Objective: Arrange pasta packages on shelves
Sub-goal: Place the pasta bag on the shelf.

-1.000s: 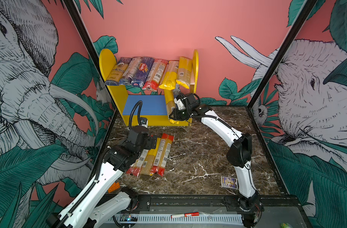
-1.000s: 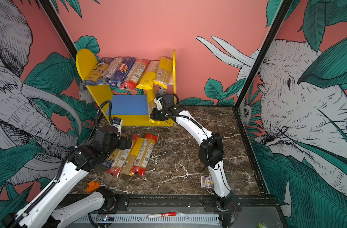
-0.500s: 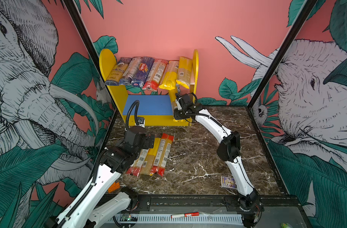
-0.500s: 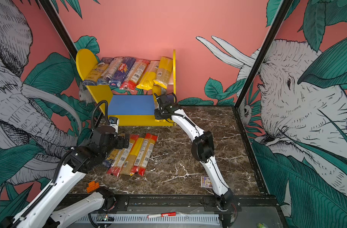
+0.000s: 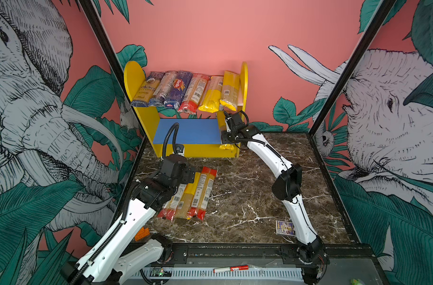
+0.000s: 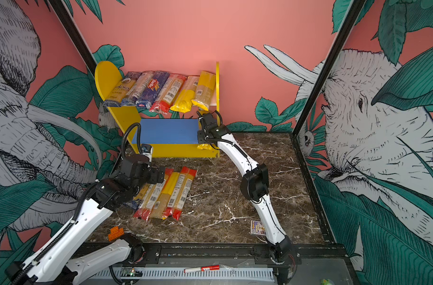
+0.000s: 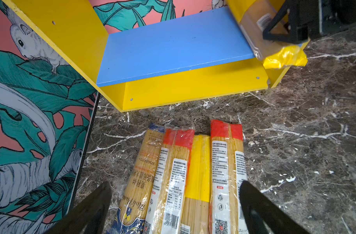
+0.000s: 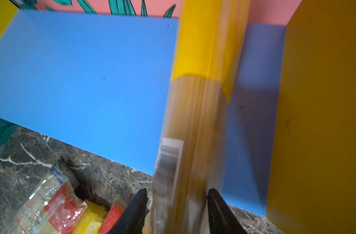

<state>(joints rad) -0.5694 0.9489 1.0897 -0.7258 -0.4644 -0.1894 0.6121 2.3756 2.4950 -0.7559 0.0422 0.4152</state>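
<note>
The shelves (image 5: 134, 81) stand at the back, with several pasta packages (image 5: 185, 91) in a row on the upper board. A yellow packet (image 8: 193, 121) lies at the right end of the blue lower board (image 5: 190, 130), its end (image 5: 226, 147) hanging over the front edge. My right gripper (image 8: 178, 190) is open around this packet, a finger on each side and a narrow gap showing. Several more packets (image 7: 185, 172) lie side by side on the marble. My left gripper (image 7: 175, 183) hovers open well above their near ends, holding nothing.
A small card box (image 5: 285, 227) lies by the right arm's base. An orange toy block (image 5: 142, 233) sits at the front left edge, and a marker (image 5: 231, 268) lies on the front rail. Printed walls close in the left, back and right.
My right arm pushed the yellow packet deeper onto the blue board, and its jaws have parted from a shut grip. The left gripper has shifted only slightly over the packets on the marble.
</note>
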